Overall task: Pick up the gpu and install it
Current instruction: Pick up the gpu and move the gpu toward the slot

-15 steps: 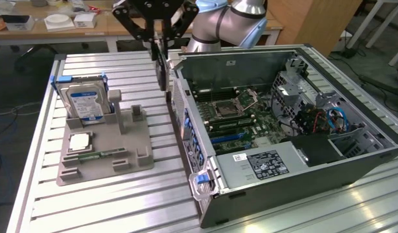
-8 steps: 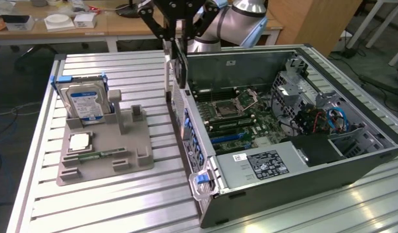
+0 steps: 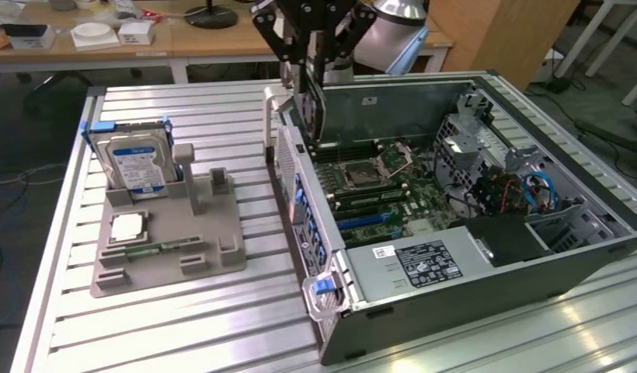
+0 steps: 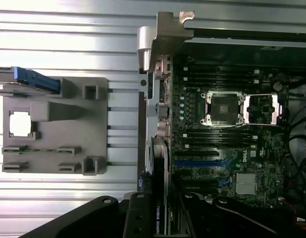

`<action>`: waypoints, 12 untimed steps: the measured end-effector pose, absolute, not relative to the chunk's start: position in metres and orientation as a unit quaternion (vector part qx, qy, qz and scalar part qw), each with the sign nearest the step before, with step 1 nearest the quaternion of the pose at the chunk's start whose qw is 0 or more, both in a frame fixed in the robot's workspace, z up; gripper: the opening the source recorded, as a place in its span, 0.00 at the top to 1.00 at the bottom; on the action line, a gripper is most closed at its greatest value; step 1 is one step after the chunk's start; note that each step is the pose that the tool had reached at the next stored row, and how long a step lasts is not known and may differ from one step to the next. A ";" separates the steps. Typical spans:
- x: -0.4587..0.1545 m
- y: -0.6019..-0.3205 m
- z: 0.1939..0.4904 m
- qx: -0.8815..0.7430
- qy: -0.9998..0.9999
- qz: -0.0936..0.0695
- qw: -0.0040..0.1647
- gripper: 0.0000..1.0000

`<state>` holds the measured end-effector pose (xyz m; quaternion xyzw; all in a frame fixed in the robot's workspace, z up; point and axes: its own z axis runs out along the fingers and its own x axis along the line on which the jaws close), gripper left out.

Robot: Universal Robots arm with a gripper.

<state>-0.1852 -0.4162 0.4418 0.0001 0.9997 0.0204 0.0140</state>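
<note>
Gripper (image 3: 310, 66) clamps one gpu (image 3: 315, 116) upright over one open computer case (image 3: 474, 299).

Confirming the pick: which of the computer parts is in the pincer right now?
The gpu, hanging edge-down from the pincer over the open case; the hard drive, processor and memory stick sit in the grey holder.

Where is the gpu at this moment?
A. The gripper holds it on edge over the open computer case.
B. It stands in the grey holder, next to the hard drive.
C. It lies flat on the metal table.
A: the gpu hangs on edge from the gripper, over the rear part of the open computer case.
</note>
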 end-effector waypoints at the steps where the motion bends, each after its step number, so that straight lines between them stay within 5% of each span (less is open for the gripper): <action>1: -0.182 -0.416 0.442 0.000 1.000 0.020 0.014 0.75; 12: -0.144 -0.416 0.442 0.000 1.000 0.020 0.014 0.75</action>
